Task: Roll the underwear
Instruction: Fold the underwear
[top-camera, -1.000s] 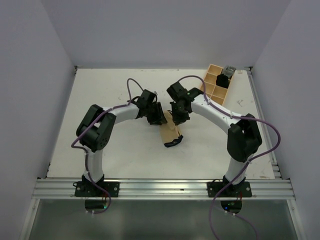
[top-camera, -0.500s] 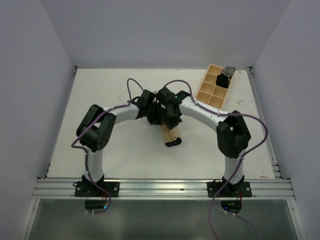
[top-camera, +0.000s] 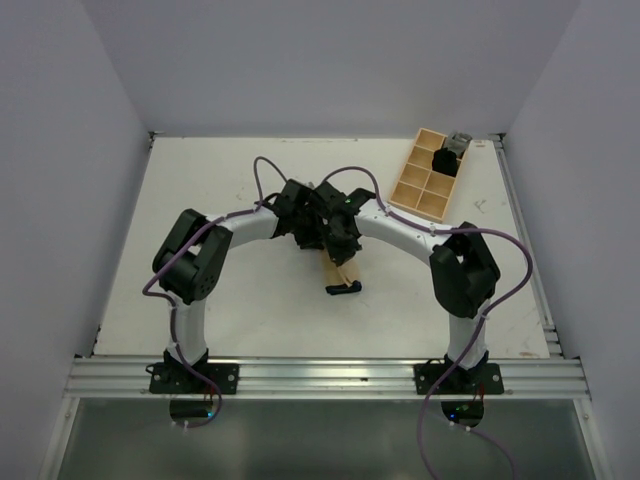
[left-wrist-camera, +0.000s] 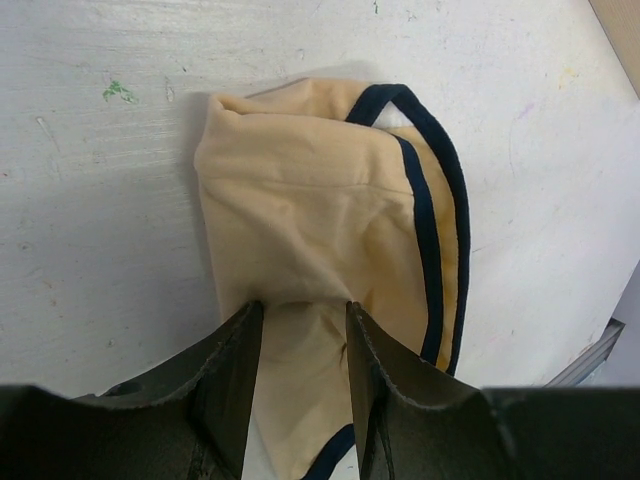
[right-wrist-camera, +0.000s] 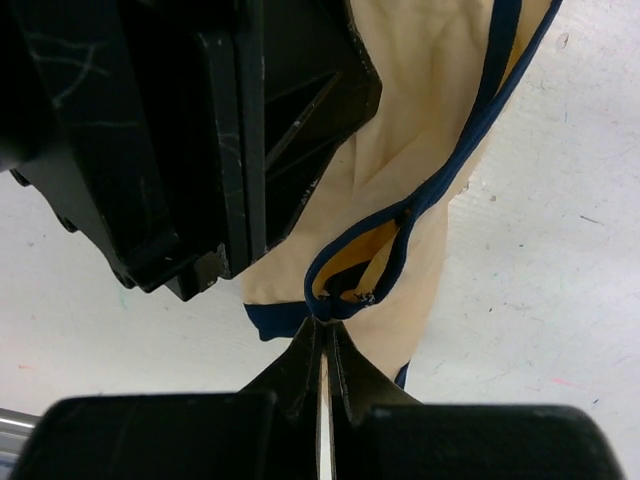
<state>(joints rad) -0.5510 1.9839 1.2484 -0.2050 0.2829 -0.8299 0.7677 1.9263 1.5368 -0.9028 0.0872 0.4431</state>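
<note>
Underwear (top-camera: 340, 272) lies about mid-table (top-camera: 200, 200), well apart from the tray (top-camera: 425, 185) at the far right corner. Both arms meet over its far end.

The left gripper (left-wrist-camera: 300, 322) has its fingers (left-wrist-camera: 232, 372) part-way apart on the tan fabric, not yet closed on it. The right gripper (right-wrist-camera: 322, 340) is pinched tight on the dark trim (right-wrist-camera: 400, 222), where the trim loops at the fingertips.

Progress, as a judgement: early to middle. The cloth is folded over into a narrower, layered shape, with the trim running down one side in the left wrist view. No tight roll is visible. The near end lies flat and loose on the table in the top view.

What is left: wind the held end over toward the free end, keep the layers from slipping, then let go of a compact roll.
</note>
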